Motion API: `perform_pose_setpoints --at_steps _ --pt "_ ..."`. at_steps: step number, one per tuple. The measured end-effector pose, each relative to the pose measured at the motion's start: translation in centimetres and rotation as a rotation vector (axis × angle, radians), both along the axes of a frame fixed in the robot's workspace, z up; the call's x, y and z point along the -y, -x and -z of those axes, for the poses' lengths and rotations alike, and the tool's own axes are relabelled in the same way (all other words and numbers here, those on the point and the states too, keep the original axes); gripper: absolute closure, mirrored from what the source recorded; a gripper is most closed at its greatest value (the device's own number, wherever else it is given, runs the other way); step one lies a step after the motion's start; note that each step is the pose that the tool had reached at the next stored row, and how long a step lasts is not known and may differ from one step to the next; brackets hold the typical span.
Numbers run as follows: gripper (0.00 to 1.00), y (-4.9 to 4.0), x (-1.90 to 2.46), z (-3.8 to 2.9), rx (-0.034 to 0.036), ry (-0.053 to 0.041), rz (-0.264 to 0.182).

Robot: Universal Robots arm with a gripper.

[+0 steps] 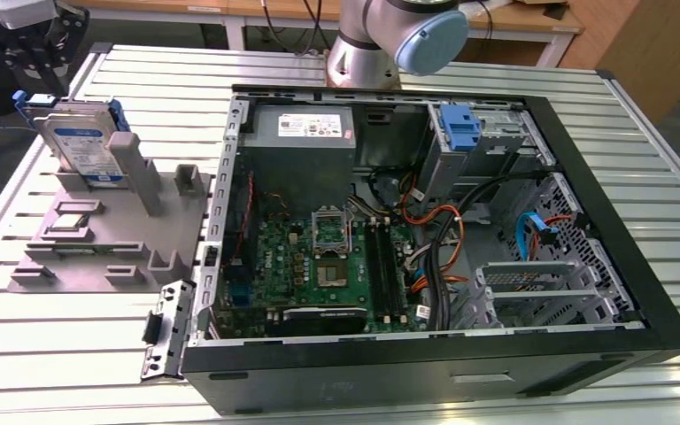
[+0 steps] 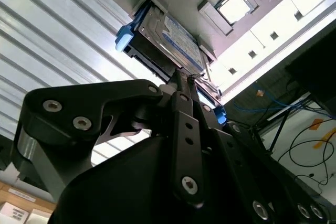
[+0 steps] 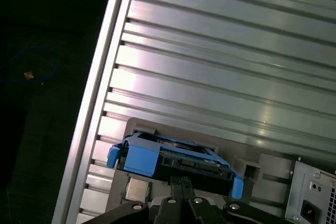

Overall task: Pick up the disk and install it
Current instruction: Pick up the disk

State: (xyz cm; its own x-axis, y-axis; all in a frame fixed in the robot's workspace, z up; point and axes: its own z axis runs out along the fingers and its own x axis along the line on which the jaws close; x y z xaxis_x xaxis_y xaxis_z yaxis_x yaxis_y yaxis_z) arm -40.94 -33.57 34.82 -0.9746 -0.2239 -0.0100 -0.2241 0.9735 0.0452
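The disk (image 1: 86,146) stands up on its edge in a grey holder (image 1: 92,252). The holder sits on the ribbed metal surface (image 1: 68,354), on the exterior view's left. The disk is not in the computer case (image 1: 435,363), which lies open to the right of the holder. So the disk has not been picked up yet.

The gripper (image 1: 36,80) hangs just above the top edge of the disk. In both wrist views the gripper (image 2: 182,80) (image 3: 181,182) points at the disk (image 2: 176,35) (image 3: 184,156) and is very near it. I cannot tell if it touches. The 2 jaws look pressed together with nothing between them.

I think the disk is stiff and a bit heavy for its size, because it is made of metal. It will not bend. Its flat sides look smooth, so it could slip if the squeeze is weak. It is also a thing that breaks inside if it gets bumped or dropped, so it needs gentle care.

A good place to hold it, I think, is near the middle of the top edge, with 1 jaw on each flat side. The blue rails along its edges are plastic and might flex.

Inside the case there is a grey power box (image 1: 302,126) at the far end and a bare blue bracket (image 1: 460,128) to its right.
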Motion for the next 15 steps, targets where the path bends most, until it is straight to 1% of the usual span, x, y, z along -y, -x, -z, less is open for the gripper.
perform_pose_setpoints --at_steps 5,15 --pt "0.89 0.00 0.00 0.01 0.0000 -0.0003 -0.073" --pt "0.89 0.00 0.00 0.07 0.0001 -0.0003 -0.249"
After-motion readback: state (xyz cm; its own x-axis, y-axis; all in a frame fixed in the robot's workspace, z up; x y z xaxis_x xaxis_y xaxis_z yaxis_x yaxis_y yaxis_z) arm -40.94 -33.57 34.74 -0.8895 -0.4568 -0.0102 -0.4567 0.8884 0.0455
